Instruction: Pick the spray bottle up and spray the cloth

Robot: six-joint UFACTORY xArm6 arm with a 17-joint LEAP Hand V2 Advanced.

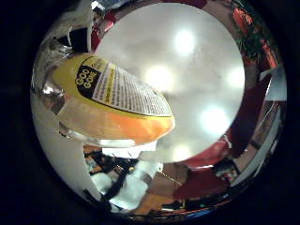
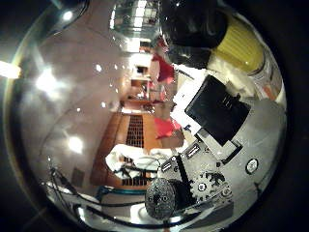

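The spray bottle (image 1: 117,105) fills much of the little finger side view, lying close against my palm. It is clear, holds orange liquid and carries a yellow label with black print. In the thumb side view its black sprayer head (image 2: 193,24) and yellow collar (image 2: 239,43) show beside my hand (image 2: 217,140). My white and black fingers (image 2: 215,113) curl up against the bottle's neck, and the hand is shut on it. A pale crumpled shape (image 2: 128,154) lies further off; I cannot tell whether it is the cloth.
A round, glossy white table top (image 1: 197,70) with bright light reflections lies behind the bottle. Red chairs (image 1: 201,180) stand around it. The thumb side view looks out across a room with a wooden wall (image 2: 130,130).
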